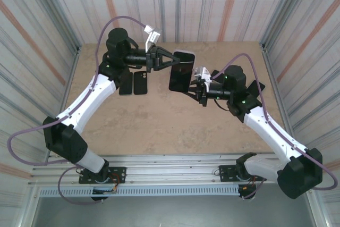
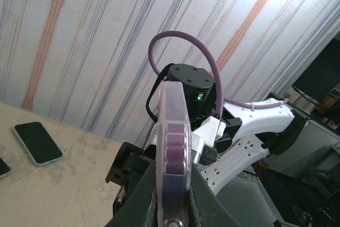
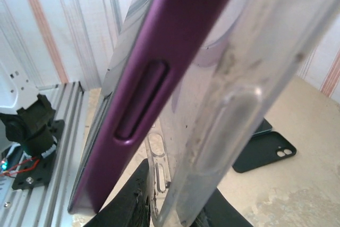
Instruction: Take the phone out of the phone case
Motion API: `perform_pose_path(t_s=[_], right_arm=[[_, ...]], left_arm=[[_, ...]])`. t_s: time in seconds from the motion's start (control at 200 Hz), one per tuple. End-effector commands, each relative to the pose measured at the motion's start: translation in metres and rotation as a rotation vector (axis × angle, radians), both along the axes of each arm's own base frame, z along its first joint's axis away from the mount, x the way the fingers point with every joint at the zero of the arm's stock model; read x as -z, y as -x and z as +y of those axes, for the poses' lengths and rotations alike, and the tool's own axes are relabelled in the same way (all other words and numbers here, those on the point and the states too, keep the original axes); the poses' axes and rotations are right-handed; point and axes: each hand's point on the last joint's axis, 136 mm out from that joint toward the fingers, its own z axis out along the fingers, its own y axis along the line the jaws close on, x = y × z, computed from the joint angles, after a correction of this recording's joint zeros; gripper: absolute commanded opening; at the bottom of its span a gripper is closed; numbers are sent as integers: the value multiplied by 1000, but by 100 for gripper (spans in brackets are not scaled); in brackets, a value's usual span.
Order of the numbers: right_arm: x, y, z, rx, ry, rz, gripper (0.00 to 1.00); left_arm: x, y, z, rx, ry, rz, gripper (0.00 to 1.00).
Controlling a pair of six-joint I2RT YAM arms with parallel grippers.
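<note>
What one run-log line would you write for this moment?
left hand: shut on phone in clear case | right hand: at case edge, grip unclear | phone: purple, partly peeled from case, held above table

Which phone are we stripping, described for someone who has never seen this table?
Start at the far half of the table, near its centre line. There the left gripper pinches a phone up in the air. Unlike the spare phones lying flat to its left and right and the black case on the left, it is purple inside a clear case.
</note>
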Motion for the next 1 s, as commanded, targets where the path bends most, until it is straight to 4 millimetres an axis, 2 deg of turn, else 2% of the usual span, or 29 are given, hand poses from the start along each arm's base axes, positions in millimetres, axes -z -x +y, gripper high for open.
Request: perform_pose_path(t_s=[0.0,0.22,0.436,0.526,0.702,0.997], right_arm=[[-30,-7,-3,26,-83,-51,23],[-37,2,-10,42,-180,26,27],[-41,-3,-21,128,-324,166,29],[-47,-1,-24,132,-363,178,29],[-53,-3,-30,149,-376,171,29],[-40,-24,-42,194,-372,230,29]], left_arm=[[-2,13,-7,48,-13,52,0],[-3,-24,-14,-96,61,156,0],[8,-54,-17,-193,134,296,0],[9,-56,-20,-174,157,321,0],[12,-48,-31,-123,133,310,0],[-2,-48,-22,-125,188,350,0]])
